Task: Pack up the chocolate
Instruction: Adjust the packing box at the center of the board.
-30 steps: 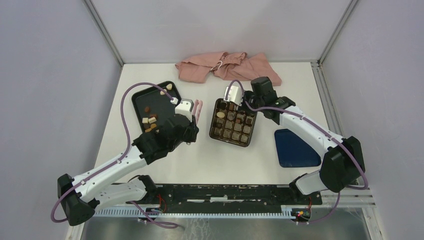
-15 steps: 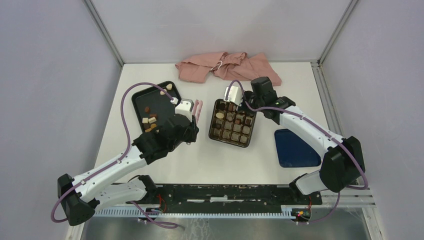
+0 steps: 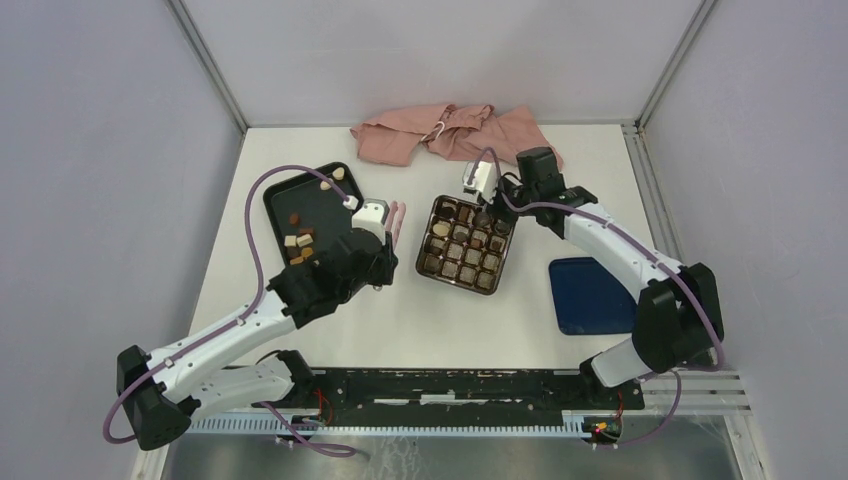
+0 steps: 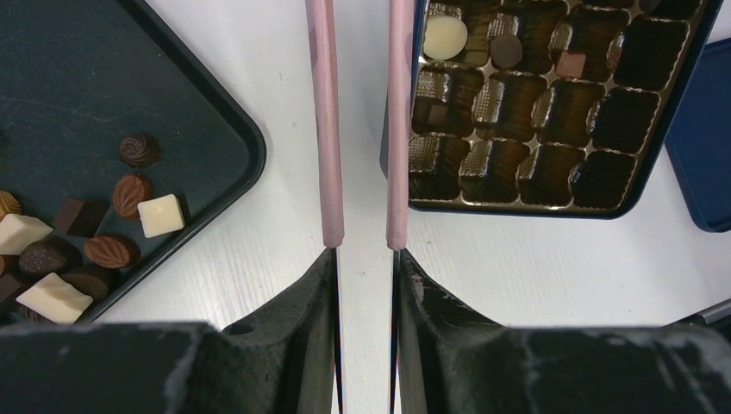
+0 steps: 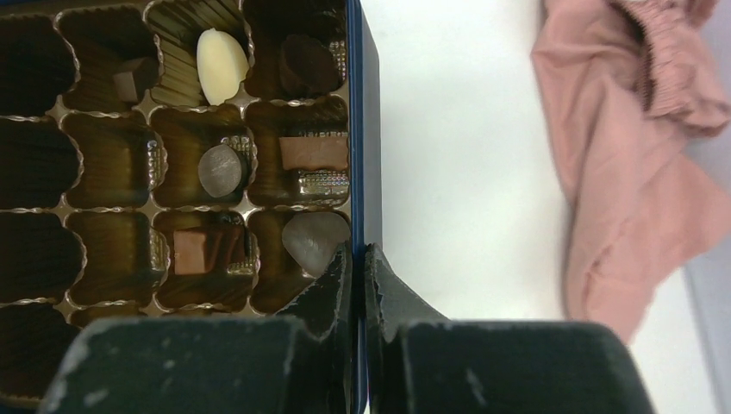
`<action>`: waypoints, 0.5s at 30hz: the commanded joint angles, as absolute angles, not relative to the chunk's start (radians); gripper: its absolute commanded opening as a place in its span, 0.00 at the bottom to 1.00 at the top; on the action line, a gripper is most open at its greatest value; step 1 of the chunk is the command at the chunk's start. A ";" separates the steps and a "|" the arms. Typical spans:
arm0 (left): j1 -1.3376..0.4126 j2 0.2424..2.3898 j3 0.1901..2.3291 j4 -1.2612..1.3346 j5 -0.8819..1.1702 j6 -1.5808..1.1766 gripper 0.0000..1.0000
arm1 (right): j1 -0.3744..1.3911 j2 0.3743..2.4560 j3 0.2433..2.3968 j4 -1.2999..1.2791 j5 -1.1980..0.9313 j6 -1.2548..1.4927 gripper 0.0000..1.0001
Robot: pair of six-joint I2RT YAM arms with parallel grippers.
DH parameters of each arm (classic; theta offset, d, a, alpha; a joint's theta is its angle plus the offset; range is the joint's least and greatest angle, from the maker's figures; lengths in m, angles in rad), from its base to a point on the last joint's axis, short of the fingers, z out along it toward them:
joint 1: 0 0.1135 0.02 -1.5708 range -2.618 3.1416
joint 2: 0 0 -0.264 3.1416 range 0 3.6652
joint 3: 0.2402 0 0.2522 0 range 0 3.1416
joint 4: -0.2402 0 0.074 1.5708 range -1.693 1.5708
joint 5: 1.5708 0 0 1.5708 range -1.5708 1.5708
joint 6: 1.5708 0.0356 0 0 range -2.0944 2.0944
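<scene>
Listing chocolate [image 4: 161, 215]: bite-sized, judged light, rigid but easily marred, likely slick; best nipped across flat sides. Loose stock in black tray [image 4: 103, 78], 10 o'clock on bench [image 3: 400, 320]; some seated in box [image 5: 355, 129], centre. Left pincer [image 3: 396, 208] narrowly parted, holding pink-tipped tongs. Right pincer [image 5: 358, 254] closed on box wall. Surface white, smooth; cloth [image 3: 400, 140] at 12 o'clock.
</scene>
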State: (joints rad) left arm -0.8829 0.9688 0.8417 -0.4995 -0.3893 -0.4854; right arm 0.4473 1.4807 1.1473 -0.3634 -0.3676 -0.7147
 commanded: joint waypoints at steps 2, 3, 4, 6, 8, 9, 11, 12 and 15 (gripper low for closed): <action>-0.875 0.969 0.831 -0.474 -0.398 -0.439 0.34 | 0.332 1.578 1.171 -0.304 -0.627 -0.596 0.00; -0.873 0.973 0.831 -0.474 -0.396 -0.439 0.34 | 0.319 1.595 1.171 -0.306 -0.659 -0.580 0.00; -0.869 0.978 0.831 -0.474 -0.397 -0.439 0.34 | 0.305 1.614 1.171 -0.304 -0.675 -0.570 0.00; -0.858 0.988 0.830 -0.474 -0.395 -0.439 0.35 | 0.292 1.642 1.168 -0.298 -0.684 -0.559 0.00; -0.837 0.997 0.826 -0.471 -0.377 -0.435 0.35 | 0.286 1.660 1.160 -0.280 -0.678 -0.549 0.00; -0.822 1.003 0.824 -0.466 -0.362 -0.433 0.35 | 0.285 1.669 1.155 -0.274 -0.678 -0.546 0.00; -0.783 1.015 0.822 -0.456 -0.318 -0.423 0.35 | 0.284 1.683 1.153 -0.270 -0.683 -0.539 0.01; -0.761 1.019 0.820 -0.452 -0.298 -0.417 0.35 | 0.284 1.691 1.153 -0.268 -0.688 -0.537 0.01; -0.676 1.030 0.815 -0.443 -0.240 -0.393 0.35 | 0.281 1.717 1.155 -0.276 -0.711 -0.534 0.04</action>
